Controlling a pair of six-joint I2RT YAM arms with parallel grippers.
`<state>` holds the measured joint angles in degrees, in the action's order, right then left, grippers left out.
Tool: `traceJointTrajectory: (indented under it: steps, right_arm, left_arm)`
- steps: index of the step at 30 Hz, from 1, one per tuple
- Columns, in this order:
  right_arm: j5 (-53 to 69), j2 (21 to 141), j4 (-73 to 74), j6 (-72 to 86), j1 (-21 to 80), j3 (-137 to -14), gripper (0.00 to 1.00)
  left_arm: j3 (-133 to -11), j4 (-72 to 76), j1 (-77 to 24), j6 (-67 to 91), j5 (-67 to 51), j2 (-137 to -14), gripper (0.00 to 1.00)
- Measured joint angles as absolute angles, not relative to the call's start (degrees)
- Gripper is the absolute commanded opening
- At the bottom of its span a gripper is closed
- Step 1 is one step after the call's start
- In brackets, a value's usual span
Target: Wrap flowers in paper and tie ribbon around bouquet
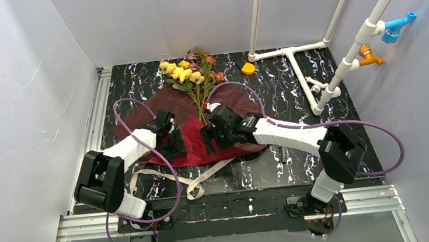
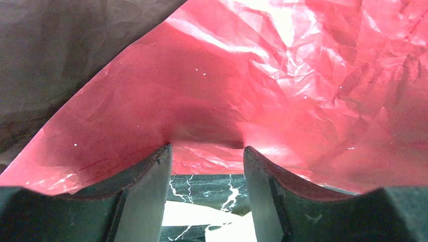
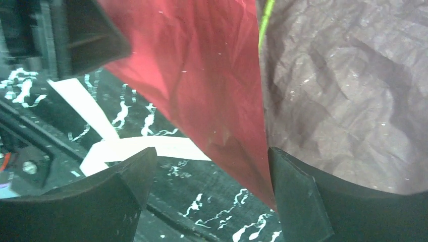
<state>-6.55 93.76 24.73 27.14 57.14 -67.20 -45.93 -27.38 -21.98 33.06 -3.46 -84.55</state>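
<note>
Left pincer point(image 2: 207, 151): fingers apart, tips meeting the edge of the paper's point(image 2: 262, 85) red flap. No clamp seen; the marbled tabletop point(image 2: 202, 184) and the ribbon point(image 2: 197, 214) show through the gap.

Right pincer point(image 3: 212, 156): spread wide. The red fold runs down between its fingers, close to one, and the maroon side lies behind that finger.

Top view: both pincers face each other across the red flap. Flowers point(image 1: 187, 70) lie beyond them, with stems on the paper. The ribbon trails on the tabletop on their near side.

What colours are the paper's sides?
The paper is bright red and dull maroon; right wrist view shows both.
</note>
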Motion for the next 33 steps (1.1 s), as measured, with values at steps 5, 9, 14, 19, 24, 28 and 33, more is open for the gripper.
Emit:
traceJointTrajectory:
  steps: [5, 9, 14, 19, 24, 28, 33]
  right_arm:
    - [-3.8, 91.9, 23.3, 28.6, 58.2, -67.7, 0.77]
    - [-3.5, 92.6, 23.1, 29.6, 59.9, -67.9, 0.88]
    - [-7.9, 93.6, 25.2, 30.0, 61.3, -70.2, 1.00]
    - [-15.5, 93.5, 29.2, 29.3, 61.3, -75.5, 1.00]
    - [-17.8, 91.4, 30.5, 27.1, 61.1, -78.6, 0.58]
    - [-11.4, 90.9, 25.3, 28.6, 61.2, -73.5, 0.42]
    - [-5.7, 93.9, 20.2, 30.7, 61.5, -65.4, 0.34]
  left_arm:
    - [-45.9, -27.0, -22.0, 31.9, -4.0, -84.6, 0.52]
    - [-46.0, -26.8, -22.0, 31.1, -4.3, -84.7, 0.51]
    - [-46.0, -26.8, -22.0, 30.6, -4.3, -84.7, 0.50]
    - [-46.0, -26.8, -22.0, 30.4, -4.3, -84.7, 0.49]
    - [-46.0, -26.6, -22.0, 30.4, -4.5, -84.7, 0.48]
    - [-46.0, -26.0, -22.0, 30.4, -4.6, -84.8, 0.48]
    - [-46.0, -26.0, -22.0, 30.4, -4.6, -84.8, 0.48]
